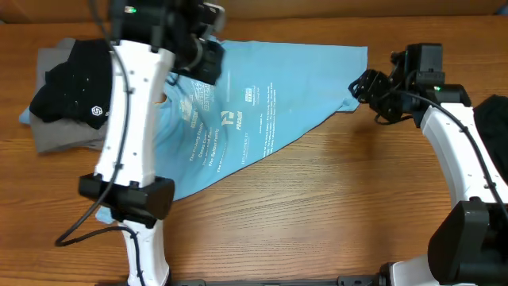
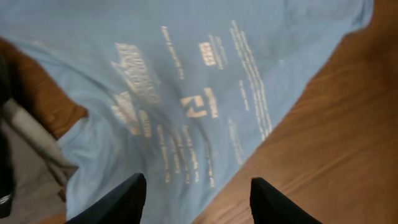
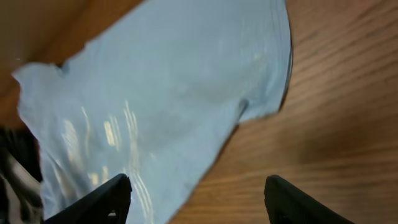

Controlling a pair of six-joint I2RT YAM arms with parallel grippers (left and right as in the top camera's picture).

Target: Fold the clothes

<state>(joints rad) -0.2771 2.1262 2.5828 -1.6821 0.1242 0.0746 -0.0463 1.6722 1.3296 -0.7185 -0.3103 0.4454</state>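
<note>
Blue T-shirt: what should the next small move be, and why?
Probably lower the left gripper onto the T-shirt's front edge and close. Its jaws stand open and empty above the table, and the shirt lies skewed and unfolded, so an edge needs gripping.

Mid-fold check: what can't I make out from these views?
Overhead: left arm covers the left side of the blue T-shirt.
Overhead: dark item at right, cut off by the frame edge.
Left wrist: white lettering too blurred to read.
</note>
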